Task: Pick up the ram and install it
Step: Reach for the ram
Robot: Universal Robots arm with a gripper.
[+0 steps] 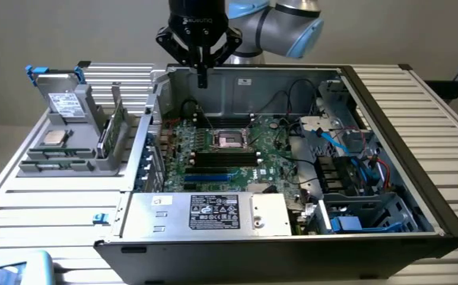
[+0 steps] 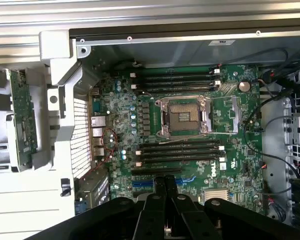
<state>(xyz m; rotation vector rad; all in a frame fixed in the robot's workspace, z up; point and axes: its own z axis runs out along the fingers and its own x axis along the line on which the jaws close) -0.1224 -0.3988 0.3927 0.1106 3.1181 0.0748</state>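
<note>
The ram (image 1: 110, 135) is a thin, flat green stick. It stands on its edge in a gray plastic rack (image 1: 55, 163), I think so that a pinch from above can get it. The rack sits on the ribbed metal table (image 1: 431, 107), just beside the open computer case (image 1: 276, 92), at nine o'clock from it in the exterior view. From the ram, the gripper (image 1: 203, 80) is at about two o'clock, well apart and up high over the back of the case. Its two black fingers are squeezed tight together and carry nothing. Under it lies the green motherboard (image 2: 230, 115), bumpy with little parts. It has a square shiny socket (image 2: 184, 116) and long black slots (image 2: 177, 150) that look bare, maybe ready for the stick.
</note>
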